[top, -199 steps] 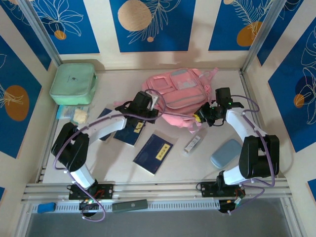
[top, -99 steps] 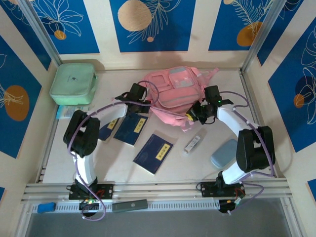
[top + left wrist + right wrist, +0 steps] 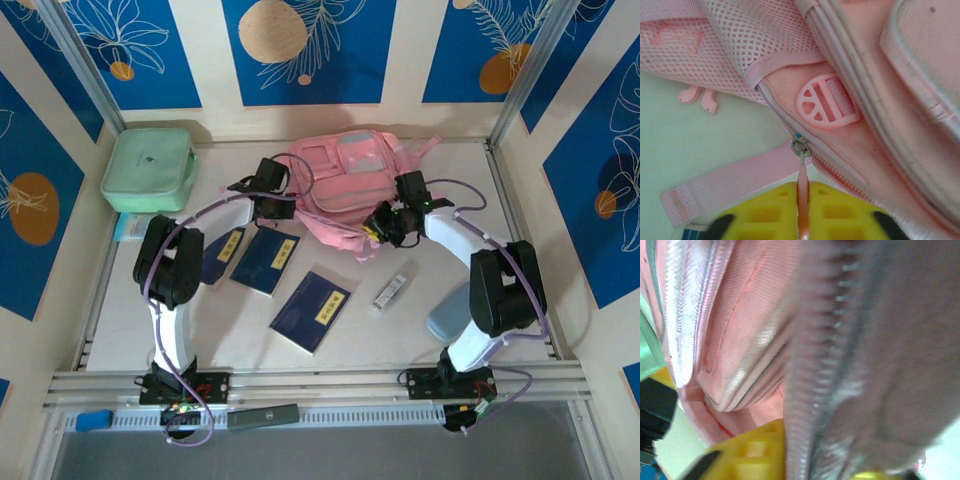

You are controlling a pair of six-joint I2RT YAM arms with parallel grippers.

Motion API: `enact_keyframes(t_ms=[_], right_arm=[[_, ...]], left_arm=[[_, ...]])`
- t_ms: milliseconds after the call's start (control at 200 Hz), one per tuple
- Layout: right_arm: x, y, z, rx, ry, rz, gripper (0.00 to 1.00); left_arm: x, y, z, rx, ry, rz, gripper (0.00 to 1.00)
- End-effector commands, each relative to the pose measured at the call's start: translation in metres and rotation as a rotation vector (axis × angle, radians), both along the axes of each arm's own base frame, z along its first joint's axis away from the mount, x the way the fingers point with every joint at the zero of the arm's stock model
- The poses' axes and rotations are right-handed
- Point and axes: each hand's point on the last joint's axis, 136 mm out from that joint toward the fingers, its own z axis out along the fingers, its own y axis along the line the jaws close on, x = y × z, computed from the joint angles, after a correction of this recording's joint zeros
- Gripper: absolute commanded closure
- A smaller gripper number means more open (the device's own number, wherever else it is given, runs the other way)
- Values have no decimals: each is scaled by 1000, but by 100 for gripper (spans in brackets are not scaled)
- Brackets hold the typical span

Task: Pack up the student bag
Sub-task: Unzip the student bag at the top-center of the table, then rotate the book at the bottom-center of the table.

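Note:
The student bag (image 3: 345, 180), a soft pink backpack, lies at the back middle of the table. My left gripper (image 3: 272, 197) is at its left edge and my right gripper (image 3: 385, 224) at its lower right corner. In the left wrist view my left gripper (image 3: 803, 210) is shut on the pink zipper pull (image 3: 803, 187), which hangs from the slider (image 3: 800, 147) beside a pink strap (image 3: 730, 187) and a buckle (image 3: 826, 101). In the right wrist view, blurred, a fold of the bag's zipped edge (image 3: 840, 365) fills the gap between the yellow pads (image 3: 752, 455) of my right gripper (image 3: 820, 465).
A mint-green square case (image 3: 148, 168) sits at the back left with small items (image 3: 150, 232) in front of it. Three dark blue booklets (image 3: 311, 311) (image 3: 261, 262) (image 3: 218, 255) lie in front of the bag. A small silvery item (image 3: 391, 290) and a blue-grey case (image 3: 456, 310) lie near the right arm.
Both grippers have moved toward the back of the table and leftward, and the bag has shifted back and left with them. The left arm now reaches out straighter.

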Motion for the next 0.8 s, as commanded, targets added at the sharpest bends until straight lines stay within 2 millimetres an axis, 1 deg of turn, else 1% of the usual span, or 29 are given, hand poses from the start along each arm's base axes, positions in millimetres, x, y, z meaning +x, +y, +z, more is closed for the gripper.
enact_keyframes(t_ms=[0,50,60,135,155,180,215,265,280,300,320,330,335,425,490,585,645,700,720,795], right_arm=[[24,18,36,69,-119,54,53],[19,17,38,52,-119,74,44],[18,17,39,49,-120,77,42],[5,14,44,24,-133,112,30],[0,13,45,14,-131,119,28],[-7,11,44,1,-124,124,25],[-18,8,41,-9,-108,133,23],[-32,8,41,1,-105,161,21],[-37,7,39,1,-97,170,21],[-44,7,37,-3,-83,182,20],[-51,7,35,-13,-68,195,20],[-55,8,34,-18,-63,204,20],[-57,7,33,-22,-57,207,20],[-92,9,26,-90,-16,282,18],[-117,16,21,-118,-3,330,17],[-150,27,7,-124,49,367,16],[-165,32,-3,-141,72,377,16],[-178,42,-12,-135,76,405,16],[-181,49,-14,-126,69,418,16],[-191,63,-23,-119,79,447,16]], left_arm=[[-4,6,12,13,16,-9,62],[-14,2,19,-31,22,-33,58],[-17,1,18,-38,29,-39,57],[-39,-4,29,-115,44,-62,52],[-45,-6,33,-140,44,-70,51],[-55,-6,32,-162,60,-74,50],[-67,-5,39,-198,59,-73,49],[-85,-2,41,-235,76,-54,48],[-92,-2,38,-245,91,-52,48],[-100,-2,41,-262,93,-55,48],[-109,-1,39,-270,106,-56,48],[-112,-1,42,-278,103,-55,48],[-115,0,40,-276,110,-56,48],[-155,8,39,-258,135,-71,46],[-183,18,29,-219,166,-58,45],[-221,22,14,-211,230,-65,44],[-240,28,4,-182,263,-57,43],[-255,26,-2,-179,287,-75,42],[-260,26,-4,-177,296,-81,41],[-272,27,-14,-158,325,-85,40]])
